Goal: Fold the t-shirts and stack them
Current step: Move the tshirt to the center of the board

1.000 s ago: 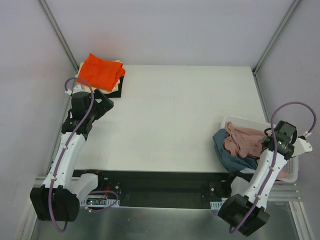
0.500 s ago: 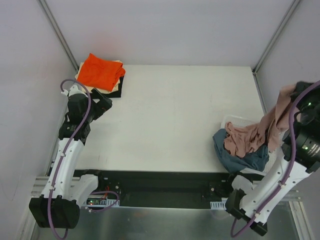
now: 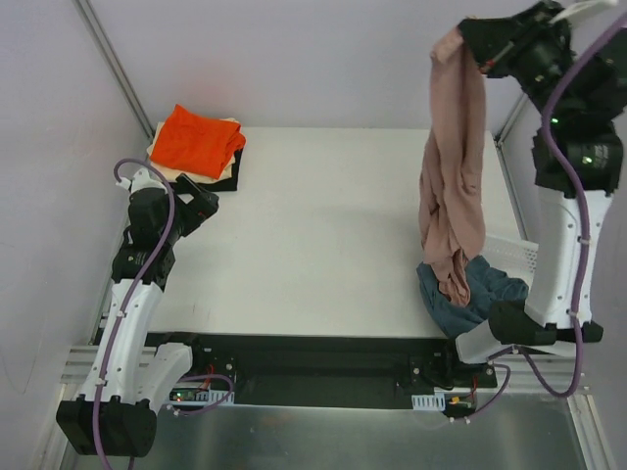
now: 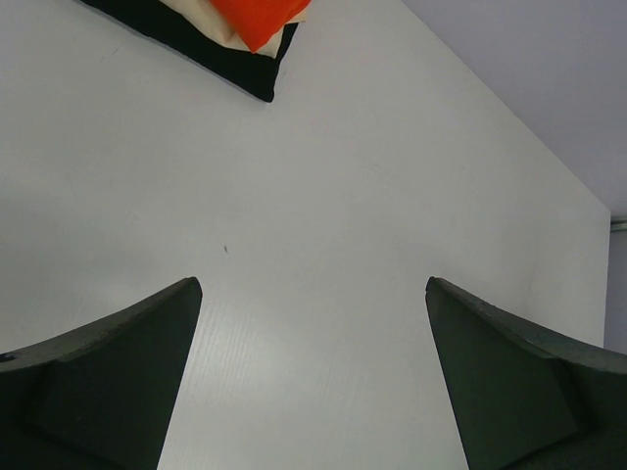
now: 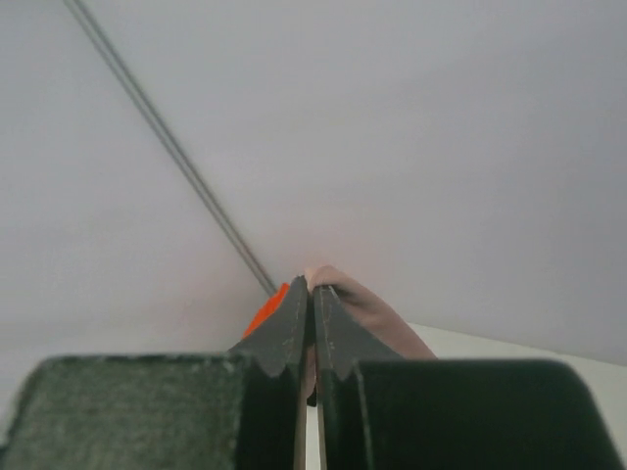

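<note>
My right gripper (image 3: 468, 37) is raised high at the back right and is shut on the dusty pink t-shirt (image 3: 451, 166), which hangs down long, its lower end over the slate blue t-shirt (image 3: 470, 294). In the right wrist view the shut gripper (image 5: 313, 290) pinches a pink fold (image 5: 367, 313). The folded stack at the far left has the orange t-shirt (image 3: 194, 140) on top of a cream (image 3: 227, 176) and a black one (image 3: 220, 183). My left gripper (image 3: 201, 206) is open and empty just in front of that stack; its wrist view shows the stack's corner (image 4: 245, 29).
The white mesh basket (image 3: 514, 253) stands at the right edge, the slate blue tee draped over its near left side. A metal frame post (image 3: 537, 69) runs beside my raised right arm. White walls close in the table on three sides.
My right arm has swung up and back from the basket, lifting the pink t-shirt out until it hangs free. My left arm has barely moved.
</note>
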`<state>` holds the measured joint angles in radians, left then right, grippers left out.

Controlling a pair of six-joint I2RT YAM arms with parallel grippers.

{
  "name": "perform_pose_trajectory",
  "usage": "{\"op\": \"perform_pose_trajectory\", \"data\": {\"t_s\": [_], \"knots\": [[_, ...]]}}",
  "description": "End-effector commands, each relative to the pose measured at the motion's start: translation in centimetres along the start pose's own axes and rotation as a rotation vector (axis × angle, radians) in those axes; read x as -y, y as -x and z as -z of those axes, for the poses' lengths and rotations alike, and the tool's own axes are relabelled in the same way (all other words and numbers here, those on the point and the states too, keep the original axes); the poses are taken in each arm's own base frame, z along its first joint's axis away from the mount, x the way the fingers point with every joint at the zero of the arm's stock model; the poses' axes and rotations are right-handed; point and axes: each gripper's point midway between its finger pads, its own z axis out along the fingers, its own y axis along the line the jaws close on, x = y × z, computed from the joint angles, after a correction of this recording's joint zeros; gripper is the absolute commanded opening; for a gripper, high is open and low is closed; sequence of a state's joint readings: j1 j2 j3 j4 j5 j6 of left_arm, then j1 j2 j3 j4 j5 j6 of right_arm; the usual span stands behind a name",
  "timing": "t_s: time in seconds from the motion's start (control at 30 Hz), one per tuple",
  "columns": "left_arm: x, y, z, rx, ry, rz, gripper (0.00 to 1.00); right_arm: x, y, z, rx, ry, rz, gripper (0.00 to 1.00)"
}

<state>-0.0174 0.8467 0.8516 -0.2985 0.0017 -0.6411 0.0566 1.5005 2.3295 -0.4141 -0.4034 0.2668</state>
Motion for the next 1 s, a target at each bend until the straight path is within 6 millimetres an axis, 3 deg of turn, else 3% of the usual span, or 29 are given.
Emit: {"op": "perform_pose_trajectory", "data": {"t_s": [0.0,0.03,0.07,0.13,0.17,0.23,0.27,0.43,0.47,0.5,0.57,0.6,0.67,0.7,0.77,0.87,0.97], "knots": [[0.5,-0.3,0.6,-0.014,-0.043,0.014,0.99,-6.1,0.3,-4.1,0.123,0.202,0.079,0.01],[0.4,-0.6,0.6,-0.02,-0.041,0.017,0.99,-5.9,-0.3,-5.2,0.138,0.18,0.075,0.01],[0.3,-0.7,0.5,-0.024,-0.04,0.021,0.99,-7.1,-2.1,-6.6,0.123,0.207,0.053,0.01],[0.1,-1.4,0.4,-0.041,-0.04,0.031,0.99,-7.7,-2.8,-8.3,0.17,0.203,0.07,0.01],[0.0,-1.6,0.4,-0.047,-0.039,0.034,0.99,-8.5,-4.8,-9.7,0.15,0.213,0.064,0.01],[0.0,-2.2,0.2,-0.073,-0.044,0.043,0.99,-9.3,-4.9,-10.9,0.189,0.195,0.057,0.01],[0.0,-2.5,0.1,-0.085,-0.046,0.044,0.99,-10.0,-7.5,-12.6,0.153,0.211,0.052,0.01],[0.1,-3.3,-0.1,-0.12,-0.06,0.049,0.99,-13.6,-11.1,-15.1,0.155,0.272,0.054,0.01],[0.1,-3.3,0.0,-0.12,-0.06,0.05,0.99,-13.8,-14.5,-15.5,0.105,0.271,0.05,0.01],[0.0,-3.4,-0.1,-0.124,-0.057,0.052,0.99,-14.5,-13.8,-15.5,0.177,0.297,0.039,0.01],[-0.4,-3.8,-0.3,-0.13,-0.046,0.053,0.99,-14.9,-16.8,-15.6,0.152,0.315,0.034,0.01],[-0.4,-3.8,-0.2,-0.129,-0.047,0.051,0.99,-14.0,-20.0,-16.1,0.085,0.292,0.033,0.01],[-0.7,-4.2,-0.3,-0.137,-0.042,0.052,0.99,-11.9,-23.7,-16.8,-0.001,0.2,0.001,0.01],[-0.9,-4.4,-0.3,-0.14,-0.038,0.052,0.99,-9.9,-27.5,-16.8,-0.094,0.129,-0.01,0.01],[-1.1,-4.6,-0.4,-0.145,-0.03,0.054,0.99,-8.5,-32.2,-16.8,-0.202,0.095,-0.043,0.01],[-1.2,-4.8,-0.7,-0.155,-0.025,0.055,0.99,-7.4,-40.8,-15.5,-0.449,0.107,-0.076,0.01],[-1.3,-5.2,-1.0,-0.174,-0.017,0.06,0.99,-5.3,-47.6,-13.2,-0.661,0.061,-0.084,0.01]]}}
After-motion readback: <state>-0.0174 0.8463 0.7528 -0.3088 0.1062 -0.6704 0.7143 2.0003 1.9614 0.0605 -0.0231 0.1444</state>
